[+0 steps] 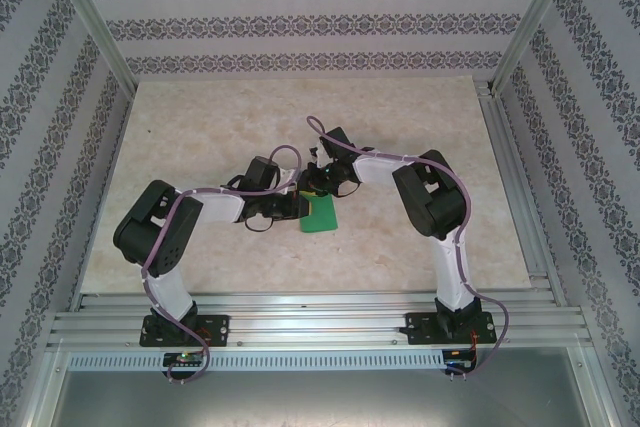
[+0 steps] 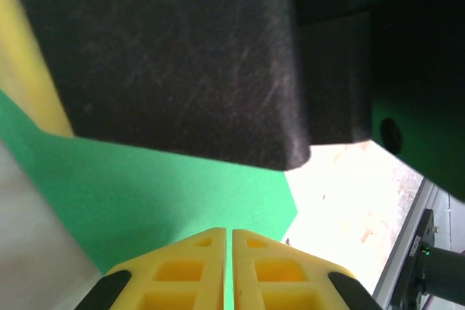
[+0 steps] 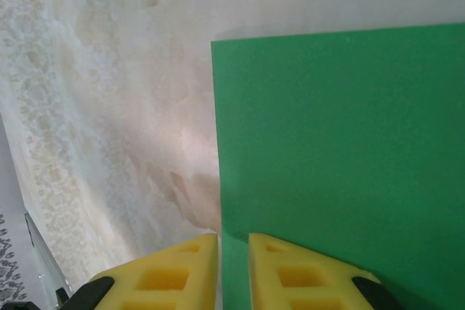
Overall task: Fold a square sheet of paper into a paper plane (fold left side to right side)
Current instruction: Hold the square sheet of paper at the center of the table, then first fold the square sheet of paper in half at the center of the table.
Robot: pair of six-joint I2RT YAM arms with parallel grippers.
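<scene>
Presently: left gripper (image 2: 231, 234) has its yellow fingers pressed almost together, a hairline slit between; green shows in the slit, but whether they pinch the sheet I cannot tell. Right gripper (image 3: 233, 237) has its fingers a narrow gap apart, directly over the left edge of the square sheet of paper (image 3: 341, 157). The sheet lies flat on the marbled table (image 3: 109, 107). From above, both grippers meet at the sheet's far-left corner, mid-table. The right arm's black body (image 2: 182, 56) looms close over the left wrist view.
</scene>
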